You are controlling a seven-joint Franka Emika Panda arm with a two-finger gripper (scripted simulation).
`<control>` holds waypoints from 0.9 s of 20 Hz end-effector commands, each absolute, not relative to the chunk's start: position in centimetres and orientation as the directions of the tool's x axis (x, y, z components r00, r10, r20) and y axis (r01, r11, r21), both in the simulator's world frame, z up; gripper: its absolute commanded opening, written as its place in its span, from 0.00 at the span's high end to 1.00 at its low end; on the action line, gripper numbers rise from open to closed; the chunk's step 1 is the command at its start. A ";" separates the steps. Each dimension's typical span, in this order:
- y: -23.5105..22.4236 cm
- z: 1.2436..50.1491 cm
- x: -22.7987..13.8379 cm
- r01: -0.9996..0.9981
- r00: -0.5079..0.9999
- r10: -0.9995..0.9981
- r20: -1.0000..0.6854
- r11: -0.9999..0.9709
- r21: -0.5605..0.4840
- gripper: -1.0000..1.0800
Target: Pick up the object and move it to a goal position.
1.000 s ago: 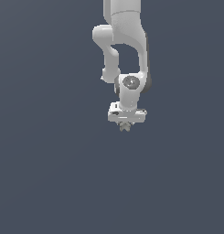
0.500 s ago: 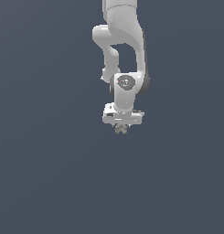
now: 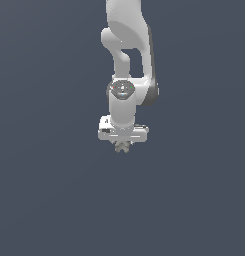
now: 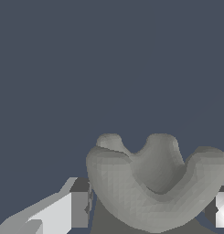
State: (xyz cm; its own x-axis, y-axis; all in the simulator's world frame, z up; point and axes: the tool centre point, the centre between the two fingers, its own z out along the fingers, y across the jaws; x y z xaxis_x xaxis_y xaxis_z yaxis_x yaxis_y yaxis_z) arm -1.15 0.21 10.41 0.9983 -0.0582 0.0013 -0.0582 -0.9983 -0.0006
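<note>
The object [image 3: 123, 146] is a tiny grey-beige lump with stubby prongs, hanging just under the white gripper bar in the exterior view. My gripper [image 3: 123, 145] is shut on it, and the fingers are mostly hidden behind it there. In the wrist view the object [image 4: 154, 183] fills the space between the two fingers [image 4: 63, 212], its rounded prongs pointing away from the camera. The white arm rises above the gripper toward the exterior view's top.
A plain dark blue-grey background [image 3: 44, 190] surrounds the arm in both views, with no other objects, containers or edges showing.
The gripper, holding the object, has shifted toward the exterior view's left and slightly toward its bottom over the last second. The grip looks unchanged.
</note>
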 end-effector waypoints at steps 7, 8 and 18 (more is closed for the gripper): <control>-4.1 13.9 3.8 -0.058 0.998 -0.058 0.001 -0.998 -0.001 1.00; -4.5 14.3 4.3 -0.058 0.998 -0.058 0.001 -0.998 -0.001 1.00; -8.3 17.4 8.9 -0.057 0.998 -0.057 0.000 -0.998 0.000 1.00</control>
